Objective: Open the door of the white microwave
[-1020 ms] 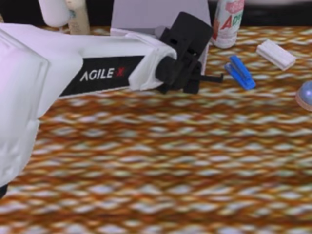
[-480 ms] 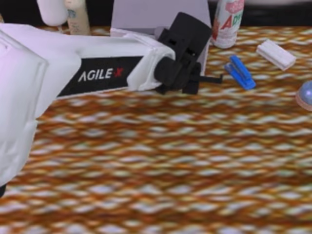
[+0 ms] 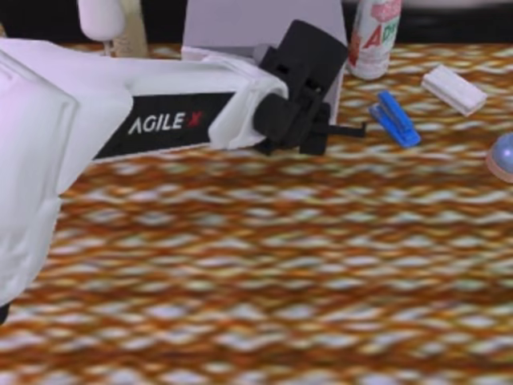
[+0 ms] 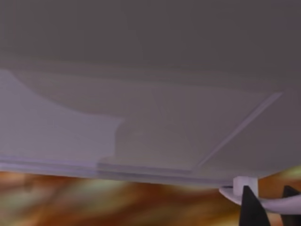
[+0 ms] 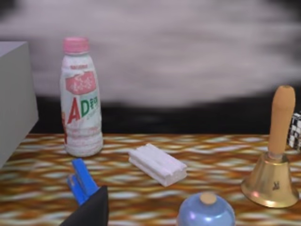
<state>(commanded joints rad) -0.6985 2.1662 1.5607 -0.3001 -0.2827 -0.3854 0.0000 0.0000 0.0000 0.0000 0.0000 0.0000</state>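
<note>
Microwave [image 3: 240, 24]: pale grey-white box set at the far edge of the worktop [image 3: 264, 265], at about the middle; only its top and front rim are seen from above. In the left wrist view the door [image 4: 155, 122] fills most of the picture at close range, its lower edge just above the orange-patterned worktop.

Left pincer [image 3: 349, 128]: carried by the white AgileX arm stretched across from the left edge, placed at the microwave's right front corner. Two dark fingertips [image 4: 251, 207] are seen on either side of a slim white bar, the handle [image 4: 263, 202]; the pincer appears clamped on it, though contact cannot be fully confirmed.

Right pincer: only a dark edge is seen in the right wrist view; whether it is released or clenched cannot be told.

Other items, far right part of the worktop: pink-capped bottle [image 5: 81, 99] beside the microwave; blue stapler [image 3: 394, 118] near the left pincer; white block [image 3: 454, 89]; blue domed bell [image 5: 206, 213]; brass handbell [image 5: 275, 174] with wooden grip.
</note>
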